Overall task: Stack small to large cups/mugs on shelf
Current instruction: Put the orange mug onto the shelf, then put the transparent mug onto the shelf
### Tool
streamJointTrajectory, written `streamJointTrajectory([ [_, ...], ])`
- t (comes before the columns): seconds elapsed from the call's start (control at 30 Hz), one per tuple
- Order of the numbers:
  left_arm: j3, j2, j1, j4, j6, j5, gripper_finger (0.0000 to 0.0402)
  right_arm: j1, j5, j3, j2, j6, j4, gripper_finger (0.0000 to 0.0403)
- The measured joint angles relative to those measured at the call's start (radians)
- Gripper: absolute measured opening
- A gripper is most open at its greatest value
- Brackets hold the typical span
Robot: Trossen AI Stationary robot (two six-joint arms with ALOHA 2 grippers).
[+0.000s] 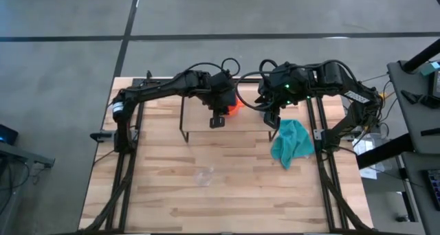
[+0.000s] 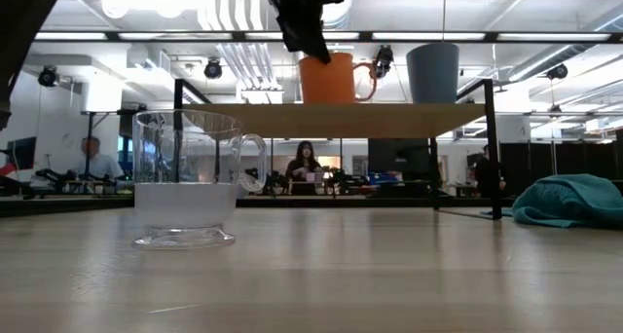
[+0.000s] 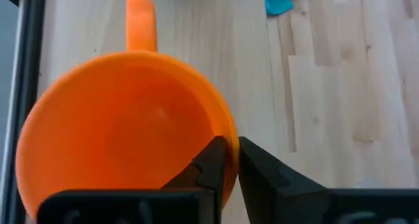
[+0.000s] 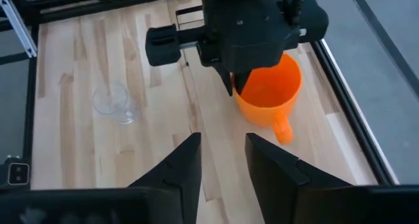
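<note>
Two black jointed arms [image 1: 165, 87], looping black cables, perhaps a green light.

No readable text, label, brand, number or sign is found in any of the views. Nothing is printed on the orange mug [image 3: 124, 132], the blue cup [image 2: 432, 72], the clear glass [image 2: 185, 177] or the teal cloth [image 1: 291, 143]. No marking can be made out on the shelf [image 2: 350, 120] or the desk, and the small lettering on the right arm's white label can't be read. In the room seen at the back of the low view, any signs are too small to be read.
</note>
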Motion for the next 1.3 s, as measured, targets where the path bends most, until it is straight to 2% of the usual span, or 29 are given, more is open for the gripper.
streamJointTrajectory([
  [0.17, 0.036, -0.01, 0.0, 0.01, -0.004, 0.0, 0.0068, 0.0, 0.0, -0.005, 0.0, -0.006, 0.0, 0.012],
  [0.33, 0.05, -0.01, 0.0, 0.013, -0.003, -0.002, 0.0092, 0.0, 0.0, -0.009, 0.0, -0.006, 0.0, 0.0121],
  [0.5, 0.085, -0.012, 0.003, 0.015, 0.0, -0.008, 0.01, 0.0, 0.0, -0.01, 0.0, -0.006, 0.0, 0.0121],
  [0.77, 0.231, -0.059, -0.014, -0.056, -0.011, -0.009, 0.0101, 0.0, 0.0, -0.01, 0.0, -0.006, 0.0, 0.0121],
  [0.97, 0.278, -0.182, -0.027, -0.185, -0.088, -0.01, 0.0101, 0.0, -0.042, -0.028, 0.0, -0.006, 0.001, 0.0121],
  [1.13, 0.276, -0.315, -0.027, -0.169, -0.162, -0.024, 0.0101, 0.017, -0.062, -0.075, 0.027, -0.063, 0.008, 0.0121],
  [1.2, 0.276, -0.356, -0.028, -0.163, -0.162, -0.061, 0.0101, 0.032, -0.074, -0.09, 0.055, -0.124, 0.031, 0.0121],
  [1.3, 0.276, -0.399, -0.028, -0.163, -0.163, -0.165, 0.0101, 0.063, -0.15, -0.095, 0.104, -0.268, 0.074, 0.0121],
])
